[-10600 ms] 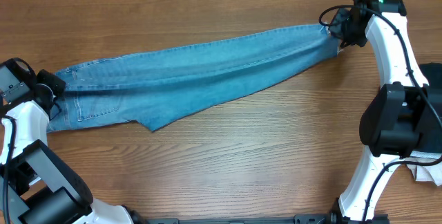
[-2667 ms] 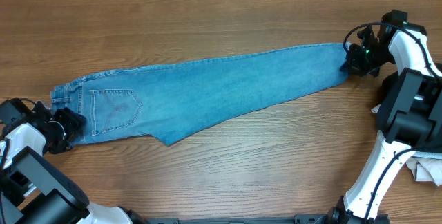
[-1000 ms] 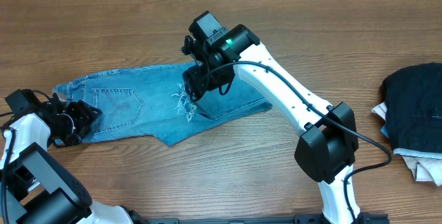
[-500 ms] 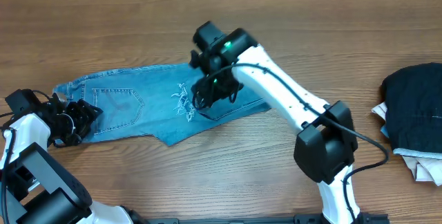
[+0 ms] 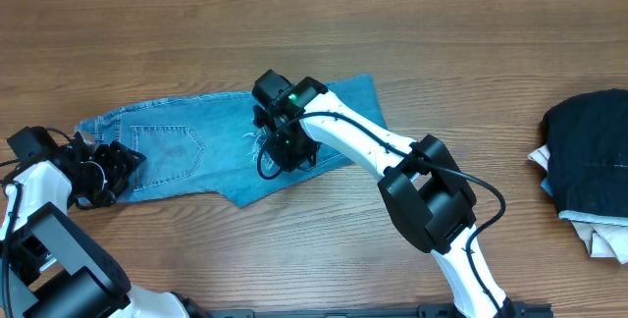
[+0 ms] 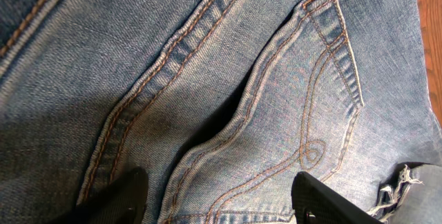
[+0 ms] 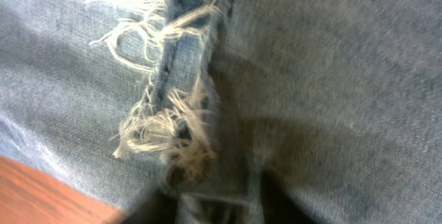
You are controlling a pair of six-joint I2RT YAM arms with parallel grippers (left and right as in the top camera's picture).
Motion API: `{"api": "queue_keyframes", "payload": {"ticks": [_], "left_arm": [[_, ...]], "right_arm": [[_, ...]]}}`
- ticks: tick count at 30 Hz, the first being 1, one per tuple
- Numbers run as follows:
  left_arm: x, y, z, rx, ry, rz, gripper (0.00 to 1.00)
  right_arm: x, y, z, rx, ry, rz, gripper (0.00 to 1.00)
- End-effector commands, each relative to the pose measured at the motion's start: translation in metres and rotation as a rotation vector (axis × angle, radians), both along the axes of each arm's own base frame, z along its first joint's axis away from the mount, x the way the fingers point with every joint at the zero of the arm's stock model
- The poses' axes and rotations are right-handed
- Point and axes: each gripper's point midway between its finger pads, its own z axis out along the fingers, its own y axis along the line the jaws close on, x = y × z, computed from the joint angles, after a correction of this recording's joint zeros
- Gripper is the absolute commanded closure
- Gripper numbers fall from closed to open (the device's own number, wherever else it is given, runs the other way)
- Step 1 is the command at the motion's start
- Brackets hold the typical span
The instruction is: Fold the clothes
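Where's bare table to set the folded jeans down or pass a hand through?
Bare wooden table runs along the far edge beyond the light blue denim jeans, and between the white right arm and the dark navy garment. Crowded: around the left hand and right hand on the denim.

- Jeans (image 5: 186,146) lie flat on the bench (image 5: 324,24), running from 9 o'clock to centre, with the waist end at 9 o'clock.
- The leg section is doubled over, and the hem (image 5: 257,146) lies on top at mid-length.
- Right tool (image 5: 280,153) is on the jeans, just beside the hem at its 3 o'clock.
- Left tool (image 5: 118,166) is at the waist end, at 9 o'clock of the back pocket (image 5: 167,151).
- Second garment (image 5: 589,146) is at the bench's 3 o'clock edge, lying on a cloth (image 5: 603,239).
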Motion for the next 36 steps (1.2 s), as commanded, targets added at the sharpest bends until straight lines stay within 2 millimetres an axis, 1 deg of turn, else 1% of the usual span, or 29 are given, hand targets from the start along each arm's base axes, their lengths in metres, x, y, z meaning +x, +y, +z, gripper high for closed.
{"api": "queue_keyframes", "payload": {"ticks": [1,3,5,7,9,13,17,18,19,20,22,23,25,26,27,28,29,30,31,32,33,34,35,36], "left_arm": [[0.007,0.001,0.005,0.0,-0.019,-0.007,0.3],[0.007,0.001,0.005,0.001,-0.019,-0.007,0.3],[0.007,0.001,0.005,0.001,-0.019,-0.007,0.3],[0.007,0.001,0.005,0.002,-0.019,-0.007,0.3],[0.007,0.001,0.005,0.004,-0.017,-0.006,0.3],[0.007,0.001,0.005,0.004,-0.017,-0.006,0.3],[0.007,0.001,0.005,0.004,-0.017,-0.006,0.3],[0.007,0.001,0.005,0.004,-0.017,-0.006,0.3],[0.007,0.001,0.005,0.003,-0.017,-0.006,0.3],[0.007,0.001,0.005,0.003,-0.017,-0.006,0.3],[0.007,0.001,0.005,0.003,-0.016,-0.006,0.29],[0.007,0.001,0.005,0.002,-0.015,-0.006,0.26],[0.007,0.001,0.005,0.001,-0.015,-0.007,0.23],[0.007,0.0,0.005,-0.004,-0.02,-0.009,0.23],[0.01,-0.004,0.008,-0.017,-0.043,-0.032,0.21],[0.013,-0.007,0.011,-0.016,-0.062,-0.056,0.18],[0.015,-0.008,0.014,-0.003,-0.071,-0.076,0.12],[0.02,-0.012,0.023,0.031,-0.096,-0.124,0.02],[0.024,-0.015,0.03,0.071,-0.112,-0.16,0.0],[0.029,-0.015,0.039,0.148,-0.116,-0.197,0.0],[0.034,-0.014,0.05,0.228,-0.118,-0.217,0.0],[0.036,-0.014,0.056,0.263,-0.12,-0.224,0.0],[0.04,-0.011,0.065,0.312,-0.121,-0.227,0.0],[0.041,-0.006,0.069,0.347,-0.114,-0.219,0.0]], "right_arm": [[0.006,0.005,-0.005,0.007,-0.023,-0.002,0.96],[0.012,0.011,0.002,0.03,-0.044,-0.012,0.96],[0.025,0.023,0.026,0.073,-0.089,-0.012,0.96],[0.038,0.036,0.056,0.123,-0.14,-0.012,0.96],[0.047,0.044,0.076,0.162,-0.181,-0.013,0.96],[0.045,0.048,0.075,0.171,-0.178,-0.02,0.96],[0.031,0.064,0.076,0.187,-0.176,0.017,0.96],[0.026,0.068,0.076,0.193,-0.169,0.03,0.88],[0.022,0.071,0.076,0.192,-0.168,0.039,0.59],[0.02,0.073,0.076,0.192,-0.168,0.045,0.39],[0.018,0.071,0.075,0.184,-0.161,0.046,0.32],[0.02,0.067,0.075,0.177,-0.157,0.039,0.27],[0.031,0.047,0.084,0.145,-0.169,-0.001,0.23],[0.038,0.033,0.094,0.131,-0.186,-0.028,0.22],[0.051,0.009,0.112,0.104,-0.224,-0.088,0.14],[0.059,-0.011,0.126,0.08,-0.252,-0.136,0.1],[0.064,-0.03,0.14,0.069,-0.264,-0.169,0.07],[0.067,-0.051,0.151,0.057,-0.26,-0.206,0.0],[0.067,-0.074,0.159,0.042,-0.237,-0.248,0.0],[0.066,-0.097,0.162,0.015,-0.204,-0.287,0.0],[0.062,-0.124,0.161,-0.031,-0.156,-0.331,0.0],[0.061,-0.139,0.159,-0.053,-0.13,-0.359,0.0],[0.062,-0.158,0.157,-0.075,-0.099,-0.4,0.0],[0.067,-0.171,0.157,-0.063,-0.081,-0.439,0.0]]}}
